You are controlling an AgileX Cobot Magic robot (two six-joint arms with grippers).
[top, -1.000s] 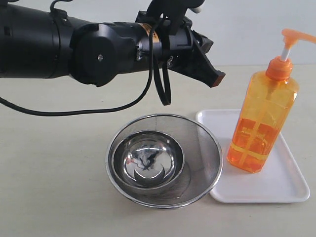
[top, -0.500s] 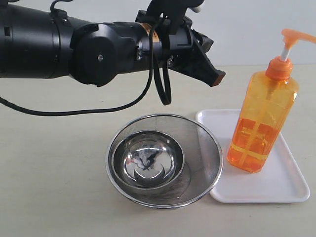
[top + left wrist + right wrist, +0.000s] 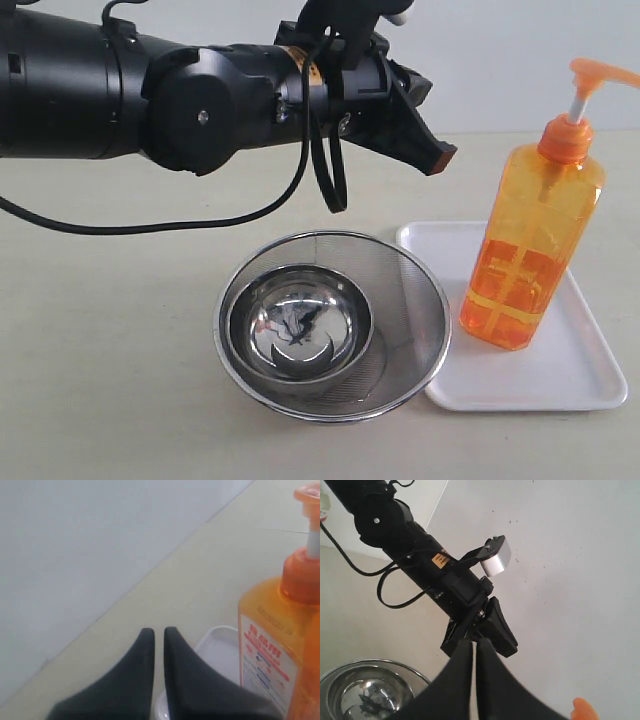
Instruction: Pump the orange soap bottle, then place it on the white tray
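On your left, the left gripper (image 3: 437, 157) hangs in the air, jaws pressed together on nothing, well apart from the bottle. Below it sits the mesh strainer (image 3: 405, 300) with a steel bowl (image 3: 300, 325) inside. Just beside the strainer lies the white tray (image 3: 570, 370), and the orange soap bottle (image 3: 530, 250) stands on it. Your right gripper (image 3: 474, 642) has its jaws together too, empty.

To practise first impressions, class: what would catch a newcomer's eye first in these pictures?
The tall translucent orange plastic soap bottle, upright on the flat white plastic tray at the exterior view's right. Next, the black left arm, its gripper shut, hovers above the round steel mesh strainer holding a steel bowl.
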